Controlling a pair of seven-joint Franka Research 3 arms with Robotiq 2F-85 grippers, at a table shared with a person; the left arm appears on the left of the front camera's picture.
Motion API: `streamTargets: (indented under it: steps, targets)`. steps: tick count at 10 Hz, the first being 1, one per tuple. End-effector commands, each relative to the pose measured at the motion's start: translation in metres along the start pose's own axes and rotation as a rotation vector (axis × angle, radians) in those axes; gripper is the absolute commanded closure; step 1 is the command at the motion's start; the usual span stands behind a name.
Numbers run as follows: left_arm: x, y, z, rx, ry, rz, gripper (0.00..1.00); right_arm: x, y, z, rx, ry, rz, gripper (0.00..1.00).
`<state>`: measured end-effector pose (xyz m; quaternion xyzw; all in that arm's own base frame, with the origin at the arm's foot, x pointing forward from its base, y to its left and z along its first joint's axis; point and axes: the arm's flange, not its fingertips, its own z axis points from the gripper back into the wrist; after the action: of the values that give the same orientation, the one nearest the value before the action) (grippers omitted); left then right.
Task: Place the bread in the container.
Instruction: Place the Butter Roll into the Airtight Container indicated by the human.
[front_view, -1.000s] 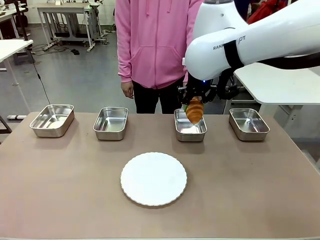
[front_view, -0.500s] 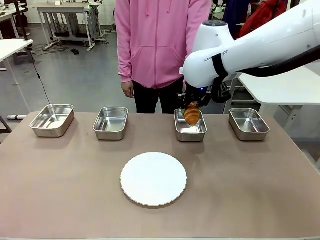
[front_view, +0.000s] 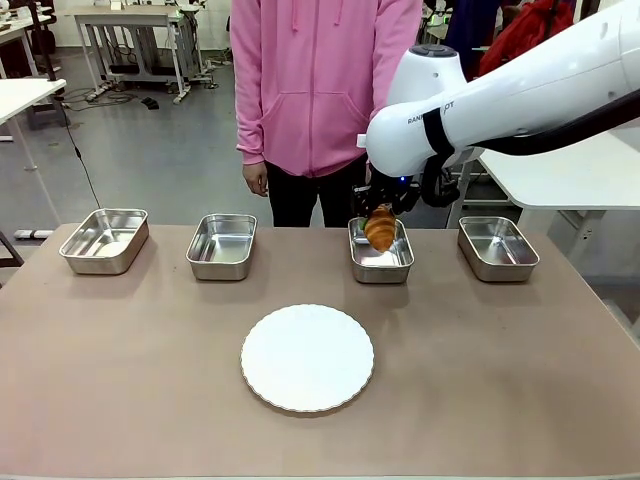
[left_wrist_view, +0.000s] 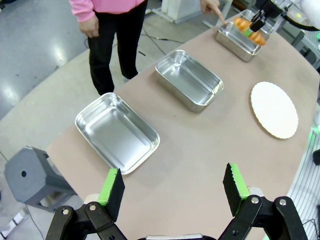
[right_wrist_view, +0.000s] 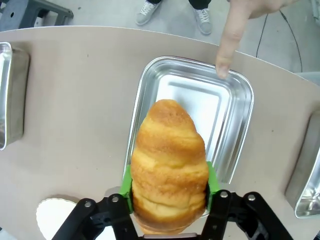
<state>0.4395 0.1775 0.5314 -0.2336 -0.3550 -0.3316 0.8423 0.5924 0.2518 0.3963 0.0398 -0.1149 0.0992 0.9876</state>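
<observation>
My right gripper (front_view: 380, 214) is shut on the golden-brown ridged bread (front_view: 381, 229), holding it end-down just above the third steel container (front_view: 381, 263) from the left. In the right wrist view the bread (right_wrist_view: 169, 165) sits between the green pads (right_wrist_view: 127, 187), over the container (right_wrist_view: 235, 130). The person's finger (right_wrist_view: 228, 42) points at that container's far rim. My left gripper (left_wrist_view: 173, 189) is open and holds nothing, hovering above the table's left end near the leftmost tray (left_wrist_view: 117, 132).
Three other steel trays (front_view: 104, 240) (front_view: 222, 246) (front_view: 497, 248) stand in the same back row. A round white plate (front_view: 307, 357) lies at the table's middle front. The person in a pink hoodie (front_view: 320, 80) stands at the far side.
My right gripper has carried the bread a little back and left, lower over the third tray. The arm's wrist has settled closer to the tray.
</observation>
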Motion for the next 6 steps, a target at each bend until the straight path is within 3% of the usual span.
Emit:
streamTargets:
  steps: [1, 6]
  targets:
    - [0.0011, -0.0027, -0.0004, -0.004, -0.010, -0.006, 0.00, -0.0022, -0.0024, 0.0001, -0.008, -0.027, -0.003, 0.00]
    - [0.0011, -0.0027, -0.0004, -0.004, -0.010, -0.006, 0.00, -0.0012, -0.0012, -0.0011, -0.021, -0.028, -0.014, 0.00]
